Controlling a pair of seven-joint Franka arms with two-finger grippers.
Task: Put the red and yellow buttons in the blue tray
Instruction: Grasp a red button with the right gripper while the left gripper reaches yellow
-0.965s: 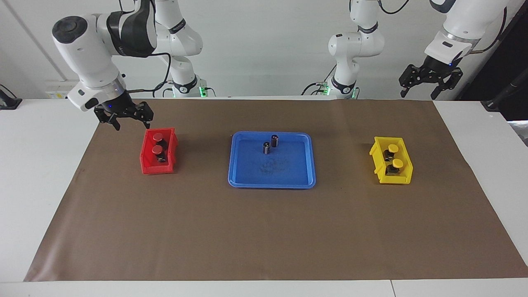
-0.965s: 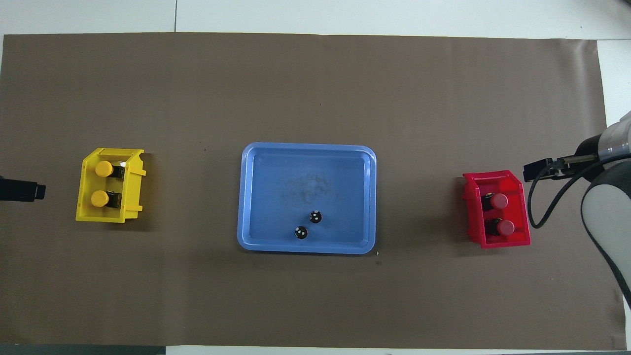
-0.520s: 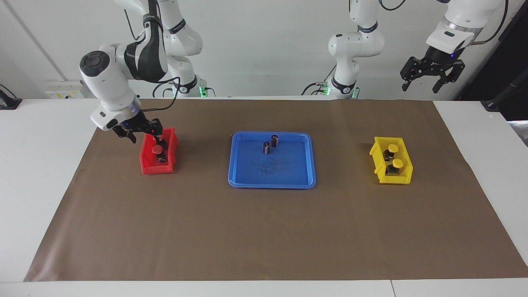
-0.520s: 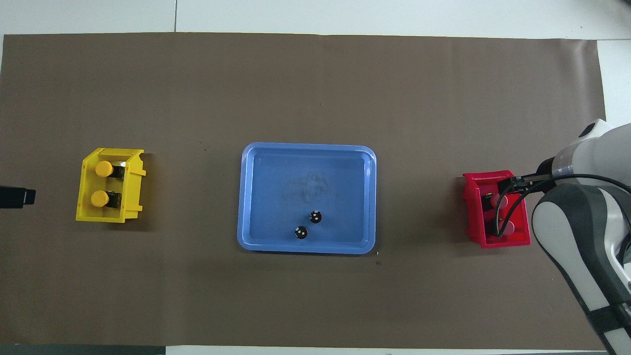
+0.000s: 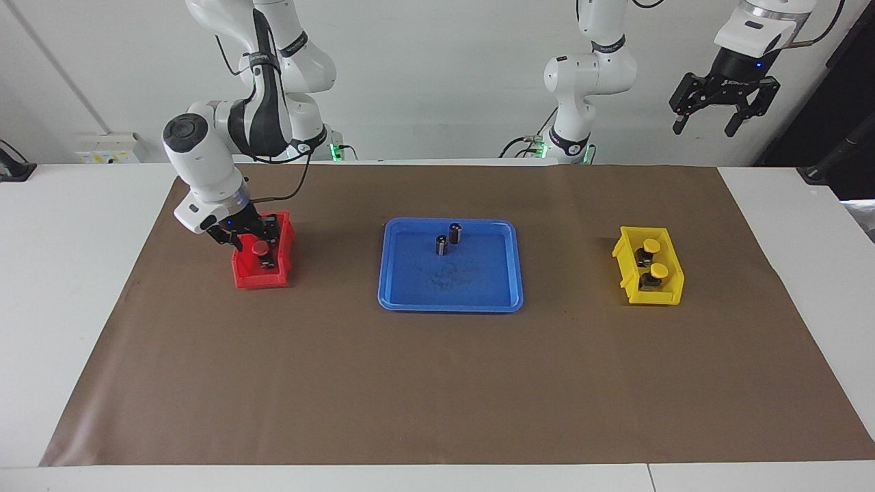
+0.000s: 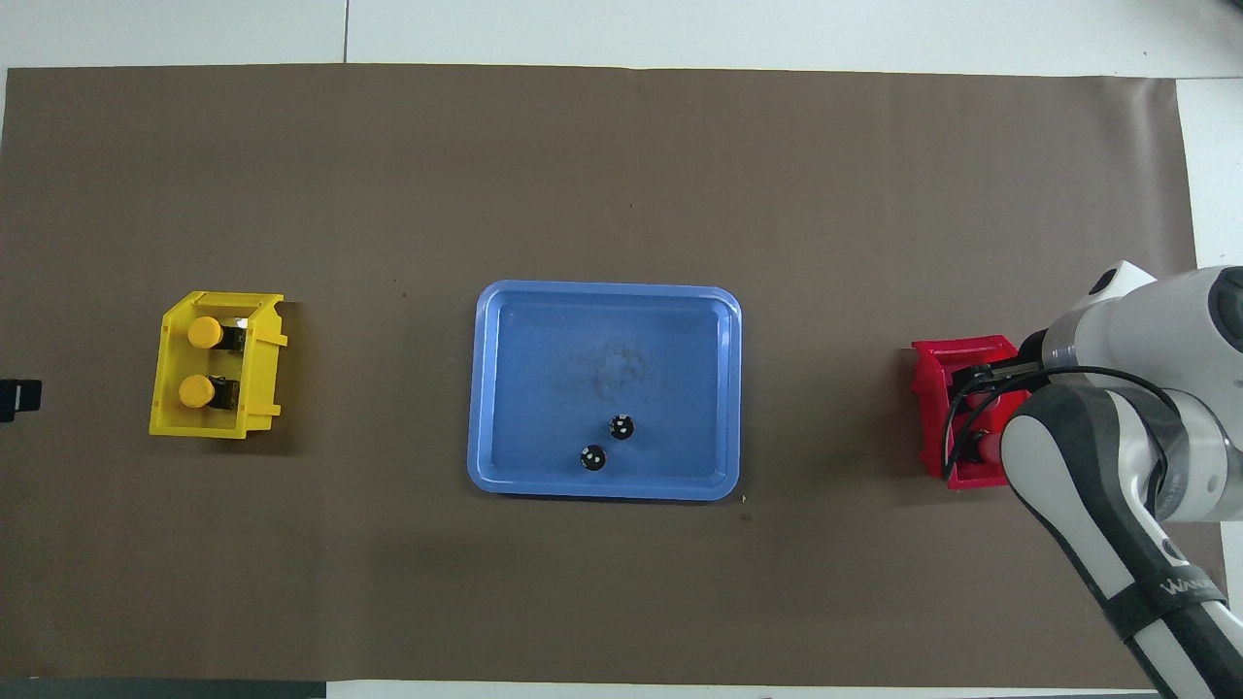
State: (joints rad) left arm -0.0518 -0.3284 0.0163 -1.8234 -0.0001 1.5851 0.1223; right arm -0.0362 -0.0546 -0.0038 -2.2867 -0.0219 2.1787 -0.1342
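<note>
Right gripper [image 5: 251, 236] down inside red bin [image 5: 249, 279], over bin's robot-side end; fingers spread, nothing visibly held; one red button [image 5: 260, 249] just beside fingertips. Blue tray [image 5: 410, 297] toward table middle, well apart, holding two dark cylinders [image 5: 448, 239]; bare mat between. Yellow bin [image 5: 632, 290] with two yellow buttons [image 5: 655, 258]. Left gripper [image 5: 723, 109] waits high, fingers spread, empty.

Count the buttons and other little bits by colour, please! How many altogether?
Red buttons: 2 showing; the right tool hides the rest of the red bin.
Yellow buttons: 2, in the yellow bin.
Dark capless cylinders: 2, in the blue tray.
Total: 6 in sight.
</note>
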